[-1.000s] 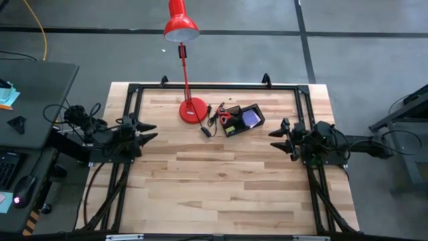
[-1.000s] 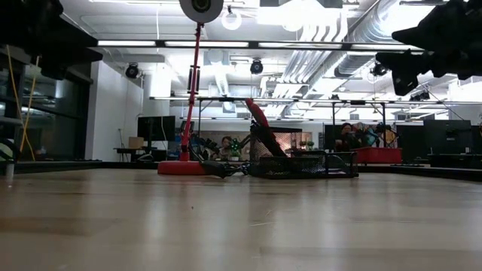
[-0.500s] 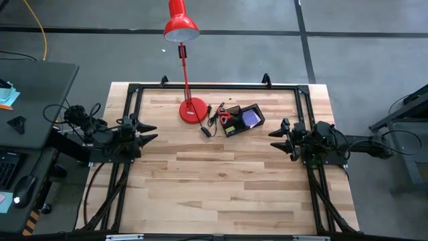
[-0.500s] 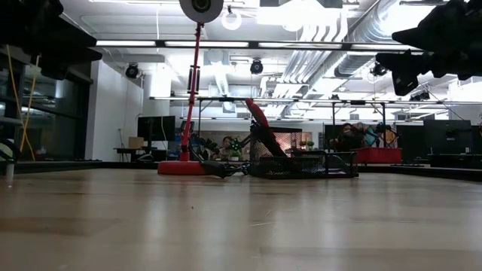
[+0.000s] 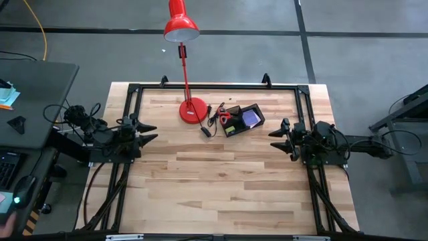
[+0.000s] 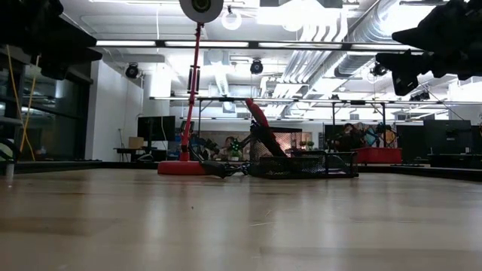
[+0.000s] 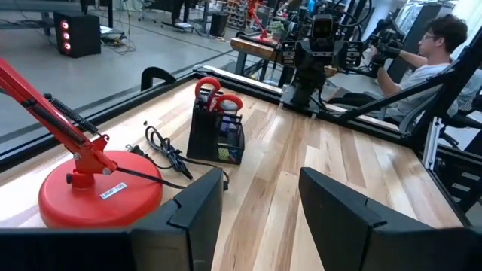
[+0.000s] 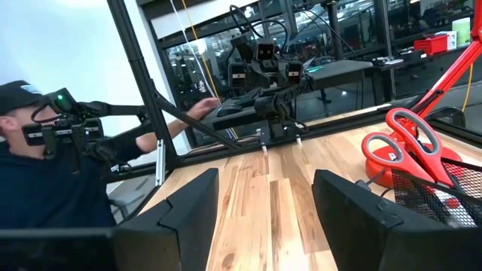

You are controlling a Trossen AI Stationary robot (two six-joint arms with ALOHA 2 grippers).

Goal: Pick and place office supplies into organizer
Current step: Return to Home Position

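Note:
The black mesh organizer [image 5: 242,120] stands at the table's far middle, right of the red lamp's base. Red-handled scissors [image 7: 217,95] stand upright in it, handles up, and a purple-blue pad [image 5: 251,118] lies in one of its compartments. The scissors' handles [image 8: 407,139] also show in the right wrist view, above the organizer's mesh wall [image 8: 444,197]. My left gripper [image 5: 150,132] hovers open at the table's left edge, pointing right. My right gripper [image 5: 275,133] hovers open at the right edge, pointing left. Each stands well apart from the organizer, with nothing between its fingers.
A red desk lamp rests on its round base [image 5: 192,110] just left of the organizer, and its black cable [image 5: 207,128] lies coiled between them. A black frame [image 5: 214,86] runs along the table's far edge. Bare wood [image 5: 221,181] fills the middle and near half. A person [image 7: 440,64] sits beyond the near side.

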